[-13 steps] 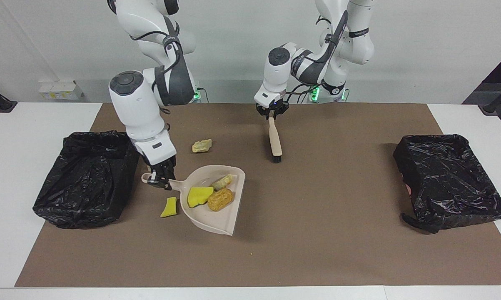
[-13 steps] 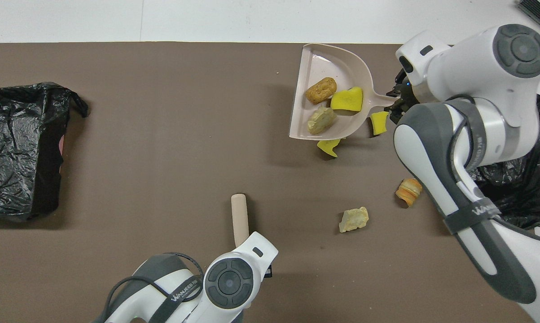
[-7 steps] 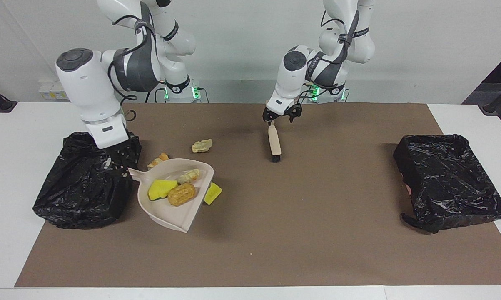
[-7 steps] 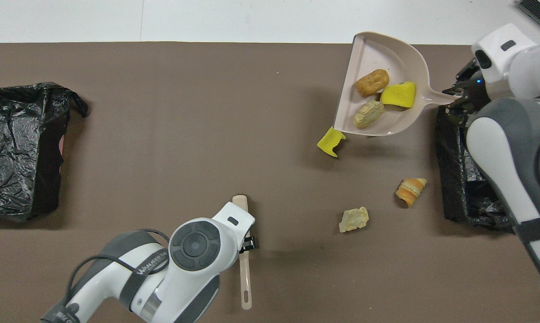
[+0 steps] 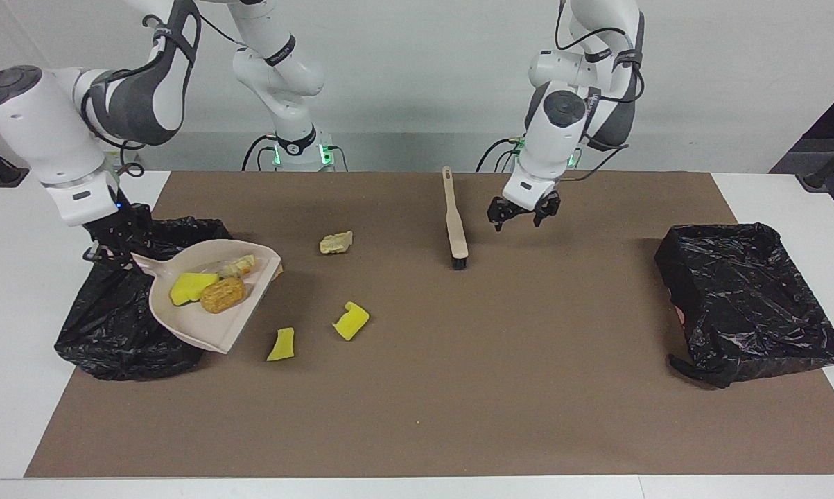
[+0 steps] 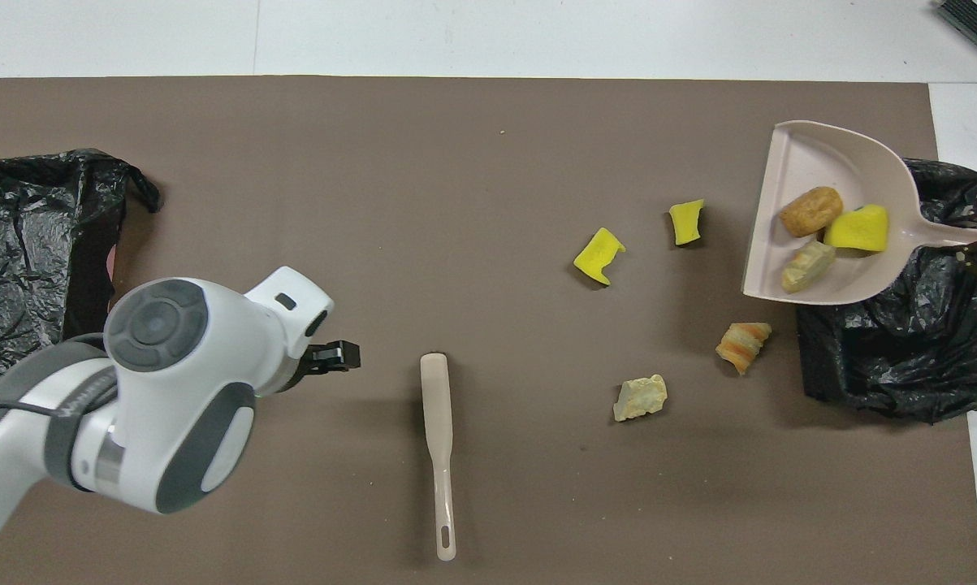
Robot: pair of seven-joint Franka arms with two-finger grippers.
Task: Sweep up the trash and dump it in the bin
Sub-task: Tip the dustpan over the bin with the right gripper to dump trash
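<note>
While the right gripper (image 5: pixel 111 244) stays pinched on the handle of the dustpan (image 5: pixel 202 326), the step in hand, as I judge it, is the dump into the black bin (image 5: pixel 111 339) at the right arm's end of the table. The pan hangs tilted above the bin's inner edge, its mouth pointing toward the middle of the mat and only partly over the bag. Three scraps (image 5: pixel 222 294) sit around its middle.

To do this well, carry the pan fully over the bag before tipping. Keep the mouth no lower than the handle until then, or the load slides onto the mat. Then roll the wrist so the mouth drops inside the rim.

Four scraps remain loose on the mat: one yellow bit (image 5: pixel 281 344) just beside the pan, a second yellow bit (image 5: pixel 351 321) next to it, an orange chunk (image 6: pixel 744 345) near the bin, and a pale chunk (image 5: pixel 336 242) nearer the robots. They need another sweep.

The brush (image 5: pixel 456 229) lies flat mid-table, untouched by any finger. The left gripper (image 5: pixel 520 213) hovers just beside it, fingers spread and empty. A second bin (image 5: pixel 749 298) sits at the left arm's end.
</note>
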